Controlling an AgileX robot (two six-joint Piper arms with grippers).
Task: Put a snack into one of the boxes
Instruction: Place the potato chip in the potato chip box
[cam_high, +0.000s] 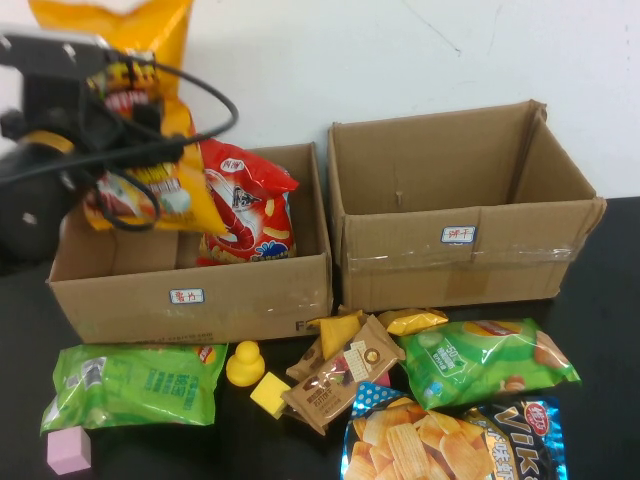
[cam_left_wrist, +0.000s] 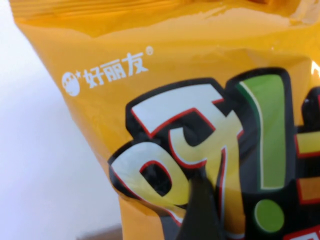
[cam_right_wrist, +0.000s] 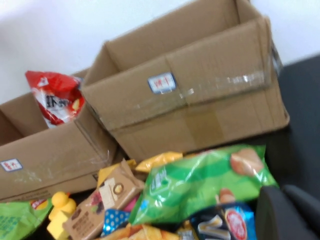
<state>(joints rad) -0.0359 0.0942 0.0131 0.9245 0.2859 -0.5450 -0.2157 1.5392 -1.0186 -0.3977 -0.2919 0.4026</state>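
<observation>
My left gripper (cam_high: 112, 128) is shut on a large orange-yellow snack bag (cam_high: 150, 185) and holds it hanging over the left end of the left cardboard box (cam_high: 190, 292). The bag's lower part dips toward the box opening. In the left wrist view the bag (cam_left_wrist: 165, 90) fills the picture, with one dark finger (cam_left_wrist: 200, 210) against it. A red shrimp-chip bag (cam_high: 250, 210) stands in the same box. The right cardboard box (cam_high: 460, 240) is empty. My right gripper (cam_right_wrist: 287, 215) is out of the high view; it hovers well above the table, in front of the snacks at the front right, fingers together and empty.
On the black table in front of the boxes lie a green bag (cam_high: 135, 382), a yellow duck (cam_high: 245, 362), a yellow block (cam_high: 270, 393), a pink block (cam_high: 70, 451), a brown chocolate pack (cam_high: 340, 380), another green bag (cam_high: 480, 360) and a blue chips bag (cam_high: 450, 440).
</observation>
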